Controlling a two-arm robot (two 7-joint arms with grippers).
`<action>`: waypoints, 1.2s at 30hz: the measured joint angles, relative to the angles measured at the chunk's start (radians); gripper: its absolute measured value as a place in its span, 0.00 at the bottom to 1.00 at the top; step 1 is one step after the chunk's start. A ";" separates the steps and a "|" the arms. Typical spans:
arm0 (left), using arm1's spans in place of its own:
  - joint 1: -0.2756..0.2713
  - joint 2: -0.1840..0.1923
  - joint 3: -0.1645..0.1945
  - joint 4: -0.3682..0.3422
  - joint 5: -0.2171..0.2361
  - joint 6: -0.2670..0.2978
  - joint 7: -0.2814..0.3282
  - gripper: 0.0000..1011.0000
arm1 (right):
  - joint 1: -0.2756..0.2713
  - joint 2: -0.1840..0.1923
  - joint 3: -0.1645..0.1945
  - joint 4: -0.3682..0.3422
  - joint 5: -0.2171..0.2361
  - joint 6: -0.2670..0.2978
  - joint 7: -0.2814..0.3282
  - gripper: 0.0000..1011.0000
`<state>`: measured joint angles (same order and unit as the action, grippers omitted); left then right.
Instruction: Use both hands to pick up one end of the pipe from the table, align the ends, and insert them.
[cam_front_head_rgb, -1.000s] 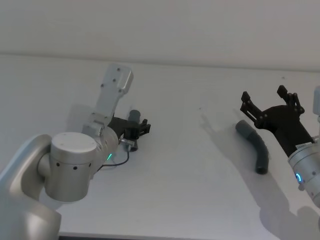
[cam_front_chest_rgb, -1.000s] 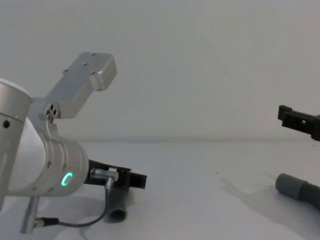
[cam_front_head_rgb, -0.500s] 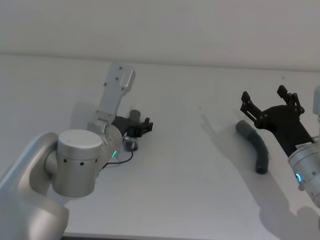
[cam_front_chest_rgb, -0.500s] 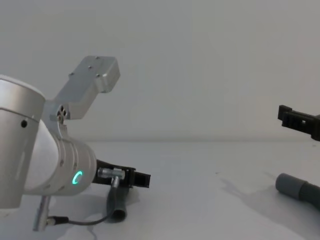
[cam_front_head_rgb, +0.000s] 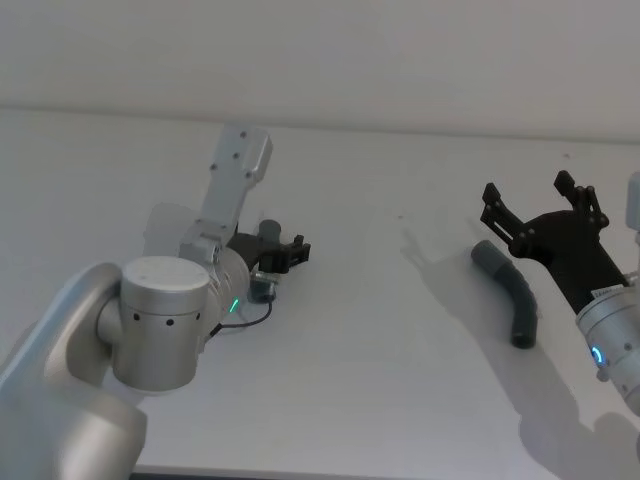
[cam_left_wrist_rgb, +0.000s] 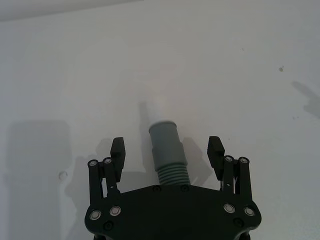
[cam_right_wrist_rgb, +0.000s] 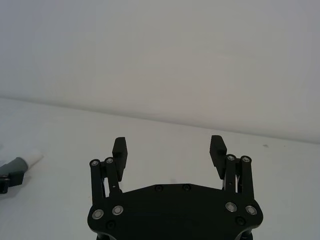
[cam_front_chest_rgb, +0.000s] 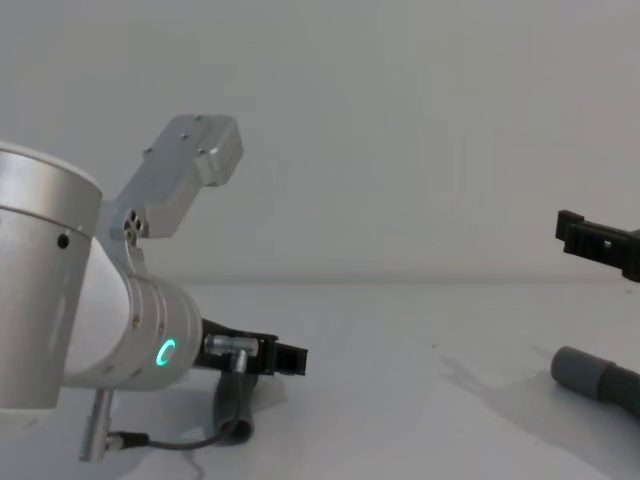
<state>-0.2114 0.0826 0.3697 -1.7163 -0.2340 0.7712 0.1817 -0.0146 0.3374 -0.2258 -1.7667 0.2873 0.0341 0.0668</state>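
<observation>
A dark grey ribbed pipe end with a smooth grey cuff (cam_left_wrist_rgb: 165, 145) and a white spigot tip (cam_left_wrist_rgb: 152, 110) lies on the white table (cam_front_head_rgb: 380, 350). My left gripper (cam_left_wrist_rgb: 167, 150) is open and straddles that cuff, with a gap on each side. In the head view the left gripper (cam_front_head_rgb: 288, 255) sits low at the table with the cuff (cam_front_head_rgb: 268, 230) poking out beyond it. The other pipe end (cam_front_head_rgb: 510, 295), curved and with a plain grey cuff (cam_front_chest_rgb: 585, 372), lies at the right. My right gripper (cam_front_head_rgb: 540, 212) hovers open above it, its fingers (cam_right_wrist_rgb: 120, 147) holding nothing.
A thin grey cable (cam_front_head_rgb: 245, 322) loops on the table beside the left wrist. A pale wall (cam_front_head_rgb: 400, 60) rises behind the far table edge. Bare tabletop lies between the two pipe ends.
My left arm has shifted slightly forward and to the right, bringing its gripper further along the pipe end. The right arm and the right pipe end have not moved.
</observation>
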 joint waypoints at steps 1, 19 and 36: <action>0.001 -0.001 -0.001 0.000 0.000 0.002 0.000 0.99 | 0.000 0.000 0.000 0.000 0.000 0.000 0.000 0.99; 0.031 -0.039 -0.033 -0.030 -0.006 0.053 0.027 0.99 | 0.000 0.000 0.000 0.000 0.000 0.000 0.000 0.99; 0.039 -0.048 -0.043 -0.040 -0.006 0.069 0.034 0.75 | 0.000 0.000 0.000 0.000 0.000 0.000 0.000 0.99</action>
<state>-0.1721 0.0343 0.3270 -1.7559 -0.2398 0.8397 0.2160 -0.0146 0.3374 -0.2258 -1.7667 0.2873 0.0340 0.0668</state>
